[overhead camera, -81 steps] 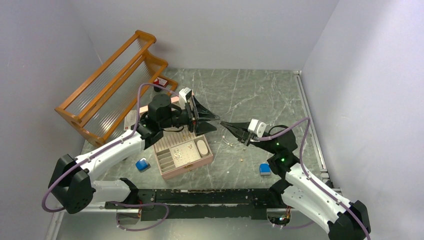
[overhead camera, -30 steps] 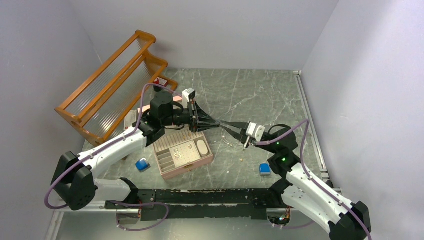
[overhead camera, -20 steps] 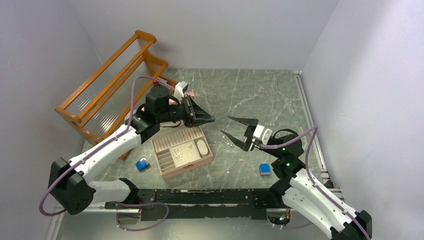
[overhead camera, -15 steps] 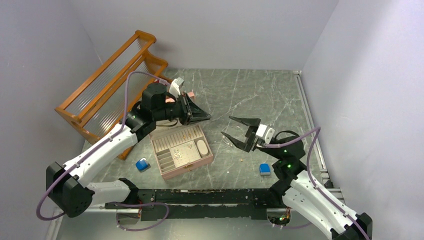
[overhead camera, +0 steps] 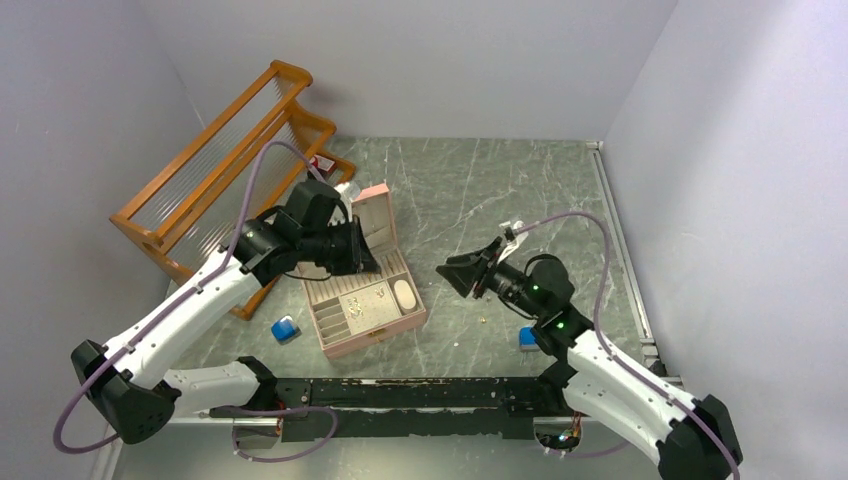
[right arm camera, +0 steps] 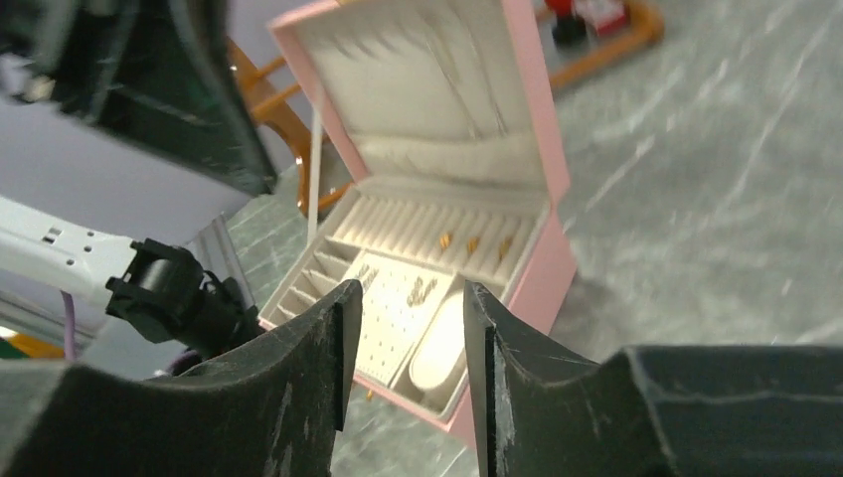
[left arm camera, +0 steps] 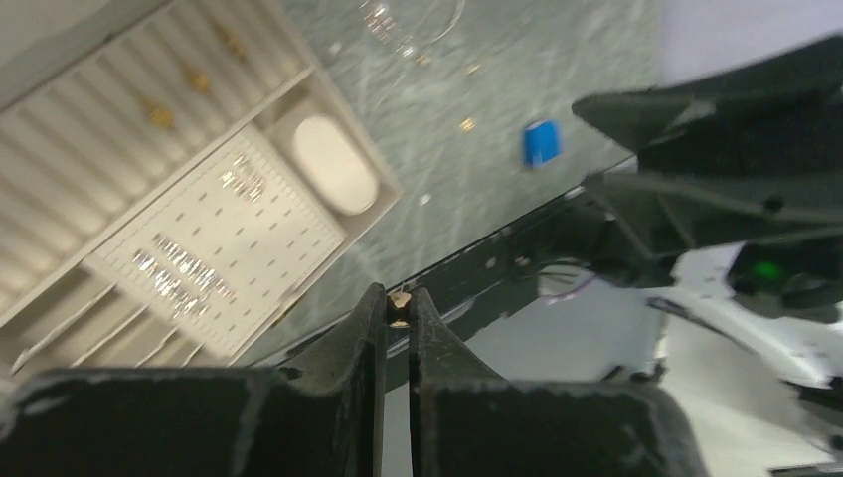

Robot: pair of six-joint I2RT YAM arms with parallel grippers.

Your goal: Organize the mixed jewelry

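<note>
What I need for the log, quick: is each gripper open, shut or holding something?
Left gripper: shut on a tiny gold piece.
Right gripper: open, holding nothing.

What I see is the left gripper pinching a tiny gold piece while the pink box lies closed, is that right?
Not quite: the pink box is open, with its lid standing up, as the right wrist view shows. The rest holds: the left gripper is pinching a tiny gold piece at its fingertips.
</note>
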